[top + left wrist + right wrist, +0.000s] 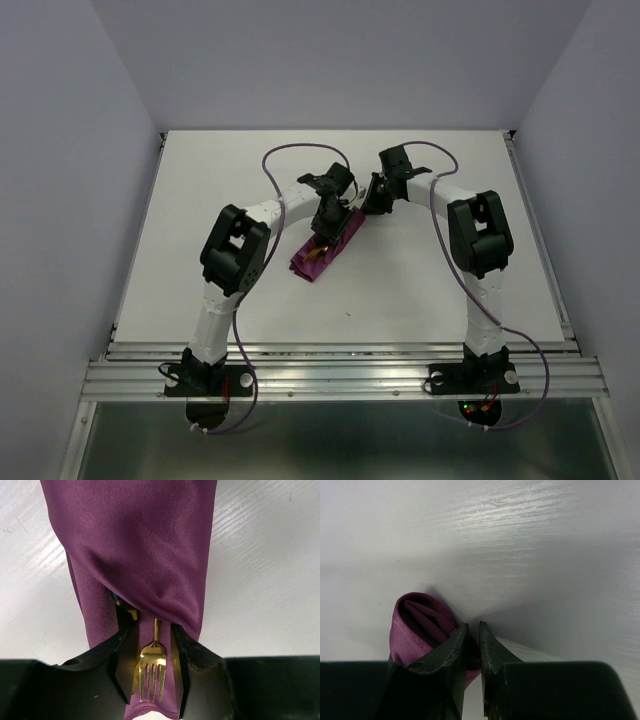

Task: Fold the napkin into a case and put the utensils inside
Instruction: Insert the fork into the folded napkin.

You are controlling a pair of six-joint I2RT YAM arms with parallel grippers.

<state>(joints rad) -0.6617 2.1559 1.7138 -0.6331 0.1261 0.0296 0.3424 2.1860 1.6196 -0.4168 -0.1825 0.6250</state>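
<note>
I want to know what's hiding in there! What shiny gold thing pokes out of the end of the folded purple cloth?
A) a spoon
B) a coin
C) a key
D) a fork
D: the left wrist view shows a gold fork head with long prongs sticking out from the end of the folded plum-purple cloth case.

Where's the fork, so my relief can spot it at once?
On the white table lies a folded plum-purple cloth strip. At its open end, between the jaws of the left gripper, a gold fork head pokes out. Only it has tines; the gold sliver beside it is plain.
</note>
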